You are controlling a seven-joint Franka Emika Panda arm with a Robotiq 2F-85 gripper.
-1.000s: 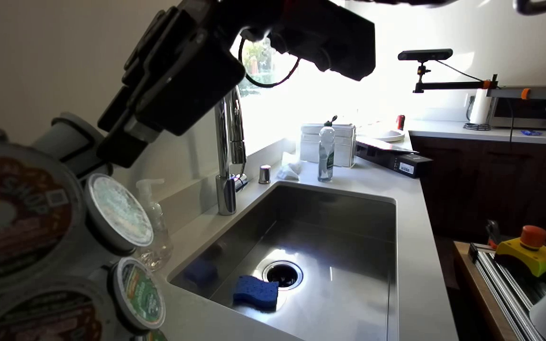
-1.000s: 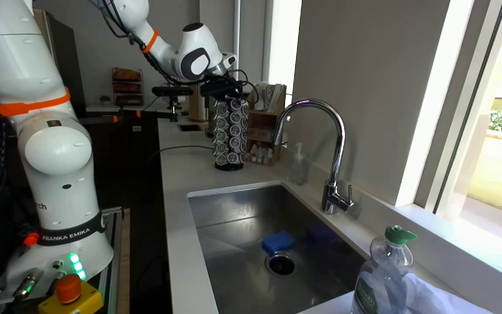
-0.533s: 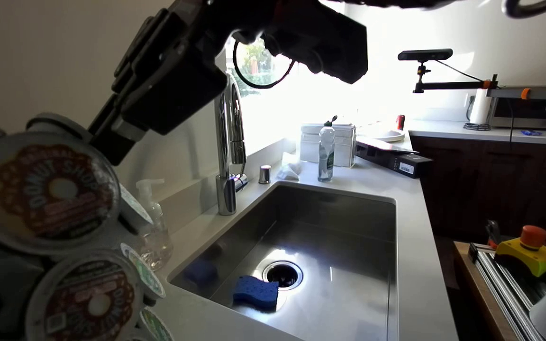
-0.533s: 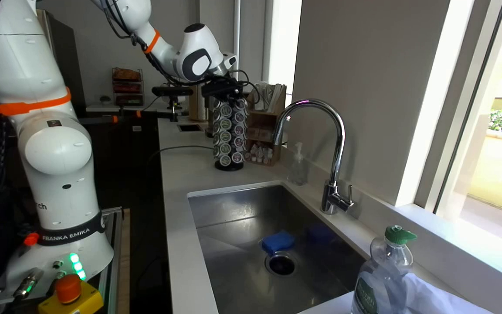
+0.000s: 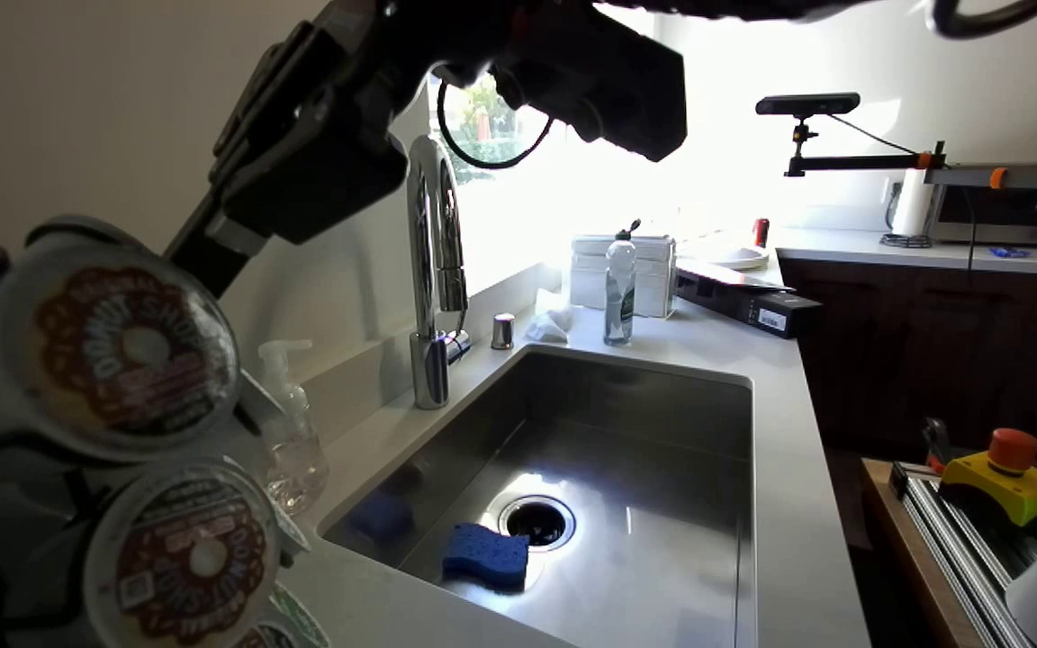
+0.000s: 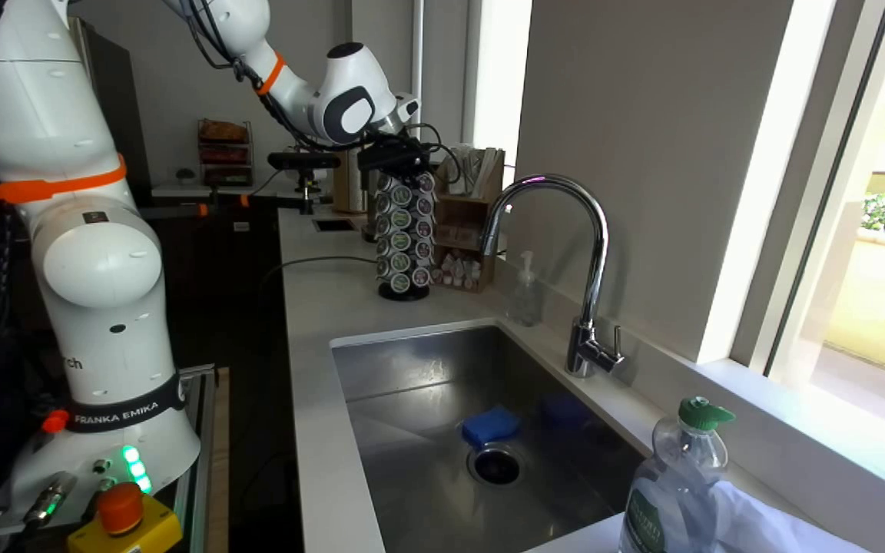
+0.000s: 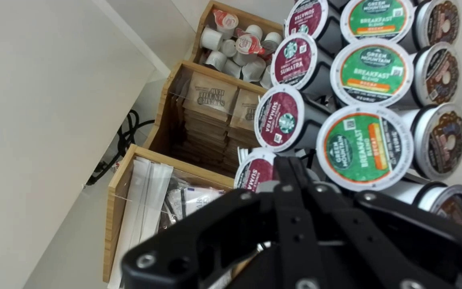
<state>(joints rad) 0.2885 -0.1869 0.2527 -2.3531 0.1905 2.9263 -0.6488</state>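
- Evidently the gripper point(image 7: 304, 176) has its fingers point(image 7: 293, 216) pressed together, nothing visible between them.
- The pod tower point(image 6: 404, 293) stands on the counter point(image 6: 335, 299), long axis vertical, its upper pods point(image 7: 365, 148) just beside the fingers, mostly to their right in the wrist view; contact is unclear.
- Maroon, green and brown round lids point(image 7: 279, 120) line it in columns.
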